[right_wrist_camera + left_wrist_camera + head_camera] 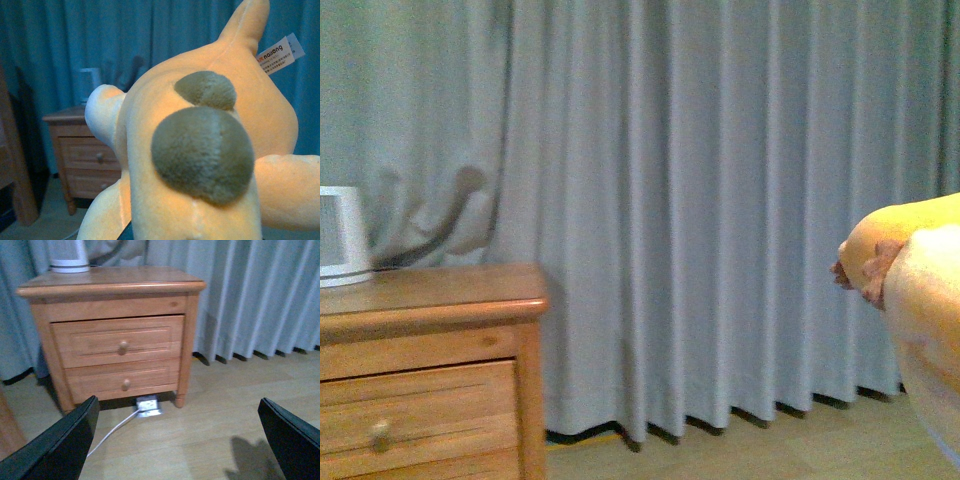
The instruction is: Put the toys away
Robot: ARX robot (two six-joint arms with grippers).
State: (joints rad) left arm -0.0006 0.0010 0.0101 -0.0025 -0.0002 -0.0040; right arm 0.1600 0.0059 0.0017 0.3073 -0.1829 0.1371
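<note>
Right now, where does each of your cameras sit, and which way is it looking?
Front view: on my body between the arms, facing the grey curtain; nightstand left, plush toy at right edge; no arm shows.
Left wrist view: on my left wrist, facing the nightstand's drawers and floor; the left hand shows, fingers wide apart.
Right wrist view: on my right wrist; the plush toy fills it, hiding the right hand.
Shared: all three show nightstand and curtain; front and right wrist show the plush toy.
</note>
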